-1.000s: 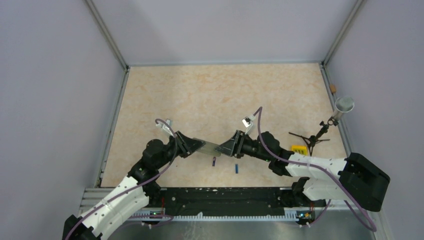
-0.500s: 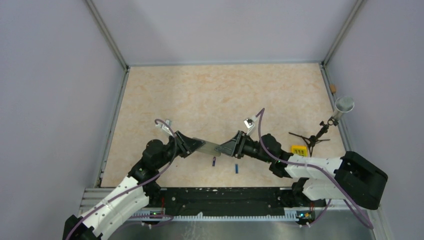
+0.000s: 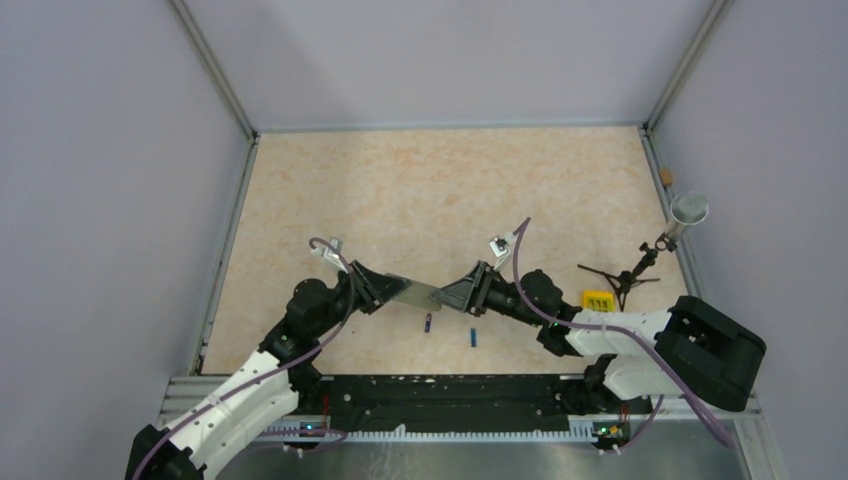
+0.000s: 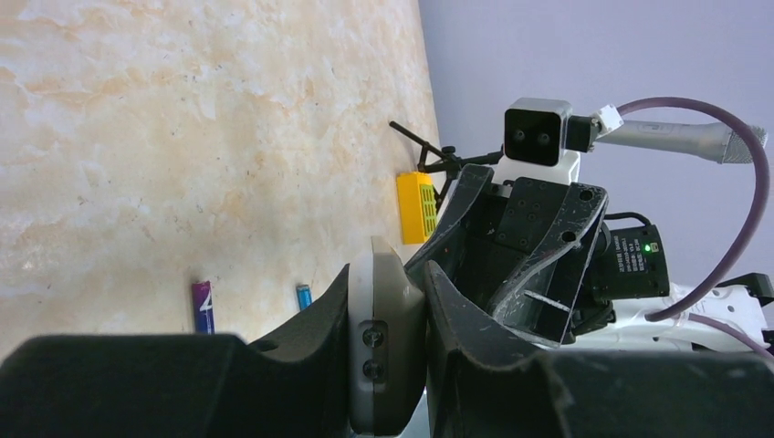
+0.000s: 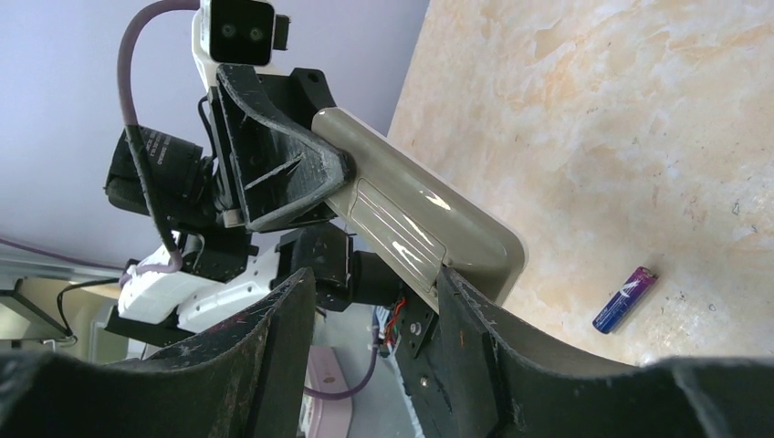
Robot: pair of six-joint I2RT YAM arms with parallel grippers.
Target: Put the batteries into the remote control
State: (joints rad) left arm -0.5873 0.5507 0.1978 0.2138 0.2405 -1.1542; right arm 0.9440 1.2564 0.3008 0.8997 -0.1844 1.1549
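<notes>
The left [image 3: 385, 290] gripper clamps one end of your slim grey plastic remote control [image 3: 417, 293] above the table, the right gripper part open at the other end, small blue cylindrical batteries [image 3: 428, 322] lying loose just nearer; uneven pulling risks twisting it free.

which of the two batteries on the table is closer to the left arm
The darker, purplish battery; the brighter blue battery lies farther toward the right arm and slightly nearer the bases.

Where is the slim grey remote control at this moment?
In the top view the slim grey remote control is held above the table near its front middle, between the left gripper and the right gripper, just behind two small blue batteries.
</notes>
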